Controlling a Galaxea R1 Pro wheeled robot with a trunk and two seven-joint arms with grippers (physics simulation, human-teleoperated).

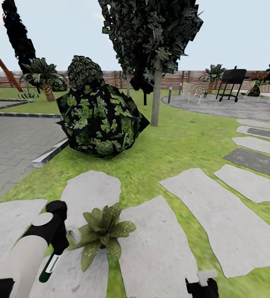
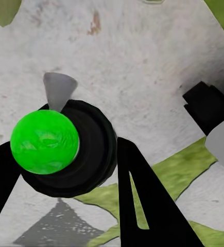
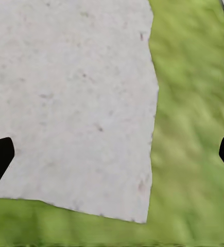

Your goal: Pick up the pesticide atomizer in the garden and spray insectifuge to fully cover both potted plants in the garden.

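Left gripper holds atomizer beside potted plant.

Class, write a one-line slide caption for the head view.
Left gripper holds the atomizer with its nozzle beside a potted plant among grey stepping stones on the lawn.

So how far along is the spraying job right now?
Done: the atomizer is picked up, clamped in the left gripper. In hand: its nozzle points at the potted plant on the stepping stones, close beside it; spray is visible. Left: covering this plant and a second one. The right gripper hangs open over stone and grass.
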